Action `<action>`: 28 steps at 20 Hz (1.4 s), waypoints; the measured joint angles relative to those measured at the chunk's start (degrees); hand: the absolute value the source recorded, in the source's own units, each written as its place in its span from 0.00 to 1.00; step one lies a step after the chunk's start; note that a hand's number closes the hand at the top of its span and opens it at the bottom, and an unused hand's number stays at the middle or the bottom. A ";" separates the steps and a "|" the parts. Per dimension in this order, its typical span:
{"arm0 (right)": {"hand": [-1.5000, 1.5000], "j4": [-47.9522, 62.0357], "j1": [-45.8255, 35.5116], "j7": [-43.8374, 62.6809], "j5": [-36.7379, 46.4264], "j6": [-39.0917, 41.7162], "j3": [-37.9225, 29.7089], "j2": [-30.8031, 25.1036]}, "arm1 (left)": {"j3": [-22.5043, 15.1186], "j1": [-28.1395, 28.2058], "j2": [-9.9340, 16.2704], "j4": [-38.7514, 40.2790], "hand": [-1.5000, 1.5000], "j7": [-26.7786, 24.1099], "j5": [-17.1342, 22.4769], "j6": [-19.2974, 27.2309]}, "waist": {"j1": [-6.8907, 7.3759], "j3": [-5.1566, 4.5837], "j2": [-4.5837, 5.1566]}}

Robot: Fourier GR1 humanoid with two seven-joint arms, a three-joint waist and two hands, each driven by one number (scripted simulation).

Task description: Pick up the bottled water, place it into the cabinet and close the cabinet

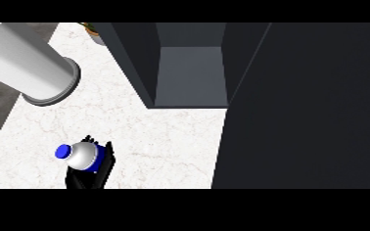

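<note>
While it shows at the lower left of the head view, the black hand [92,169] has its fingers curled round the bottled water [81,155], whose blue cap points left; which of the robot's hands it is cannot be told. Beyond it lies the white marble desk [166,137], with a grey cylinder [36,68] at the upper left. Farther back stands the dark cabinet [192,73], open, its door [303,107] filling the right side.

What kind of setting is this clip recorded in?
Likely a kitchen counter: a white marbled countertop, a dark cabinet standing open on it, and a bottled water with a blue cap held in a black hand.
</note>
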 measured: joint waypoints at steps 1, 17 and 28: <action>0.00 0.01 0.20 -0.47 -0.13 0.28 -0.56 -0.45 | -0.38 -0.01 -0.03 0.44 1.00 -1.00 0.71 -0.59 | 0.01 0.03 -0.01; 0.00 0.41 -1.63 -0.24 -0.82 -0.31 -0.59 -1.55 | -10.59 -3.89 4.59 2.05 1.00 3.72 -3.86 -15.20 | -0.77 -0.01 -0.08; 0.00 0.01 -0.34 -0.36 -0.10 -2.39 1.88 -1.95 | -16.56 -0.21 6.79 -10.58 1.00 10.49 -8.18 -18.37 | 0.02 0.05 -0.14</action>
